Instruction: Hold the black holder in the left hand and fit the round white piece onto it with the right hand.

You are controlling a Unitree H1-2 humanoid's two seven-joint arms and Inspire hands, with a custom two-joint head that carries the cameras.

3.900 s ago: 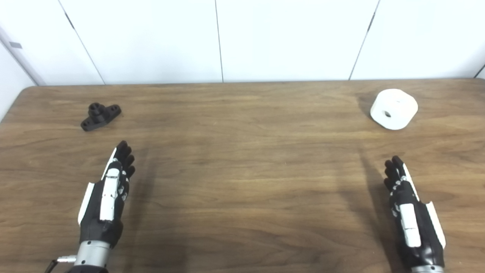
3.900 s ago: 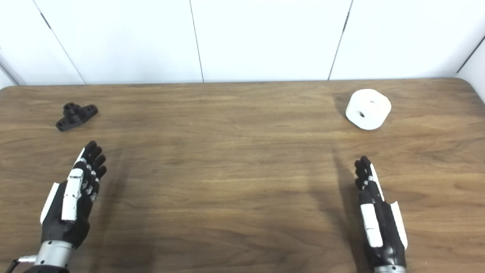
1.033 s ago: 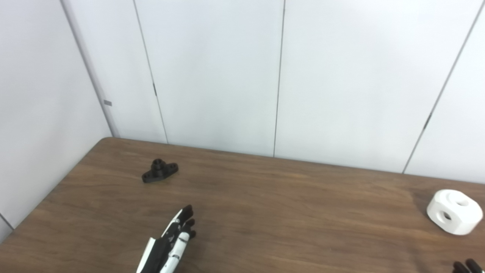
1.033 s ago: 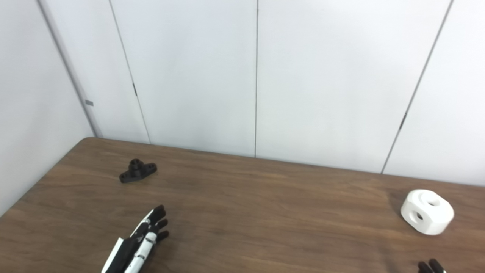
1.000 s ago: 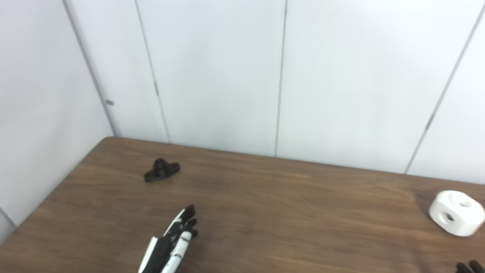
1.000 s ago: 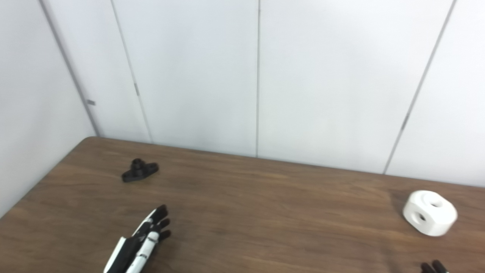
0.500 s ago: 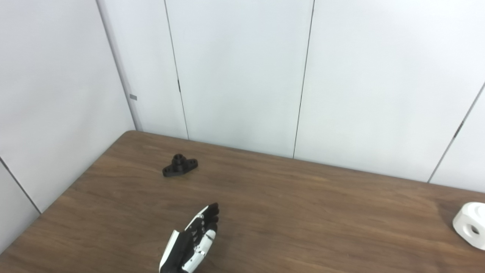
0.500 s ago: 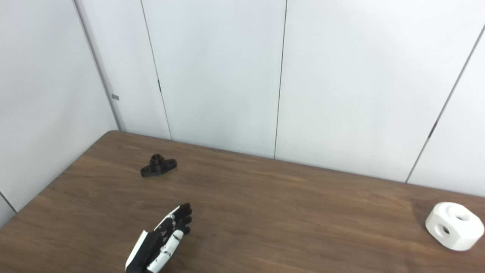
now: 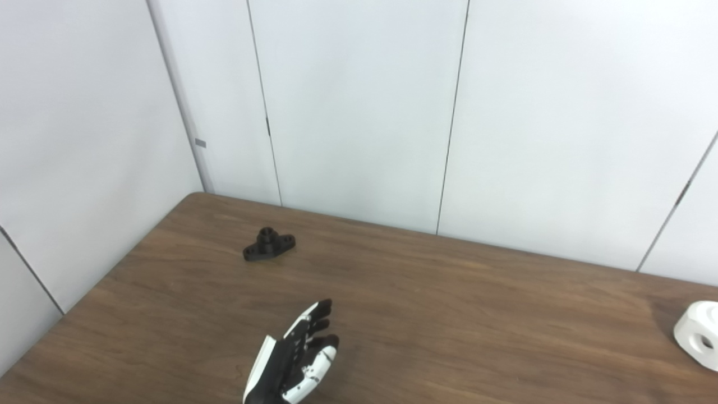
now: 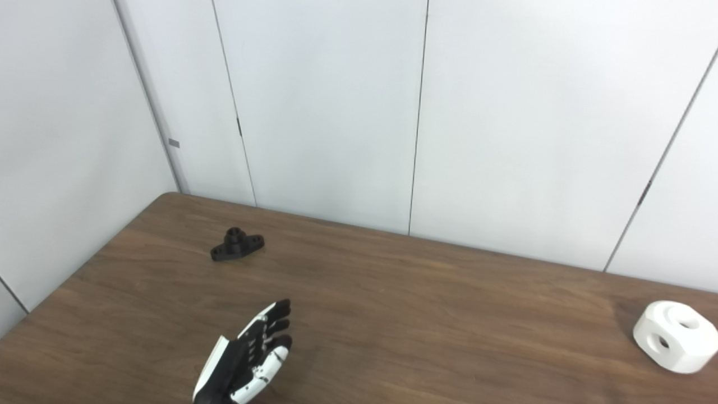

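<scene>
Black holder [image 9: 268, 244] is the smallest item present; the order below runs by size. Wooden table [image 9: 449, 292]: fills the lower frame, backed by white wall panels [image 9: 359, 112]. Left hand [image 10: 247, 353]: above the near table edge, empty, fingers extended and slightly spread, well apart from the holder. Round white piece [image 10: 676, 336]: on the table at far right. Holder: flat on the table, far-left area, socket upward. Right hand: outside both views.

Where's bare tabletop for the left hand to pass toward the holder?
Bare wood lies all the way between the left hand and the black holder, and across the wide middle to the round white piece. Nothing is crowded; the table carries only those two parts.
</scene>
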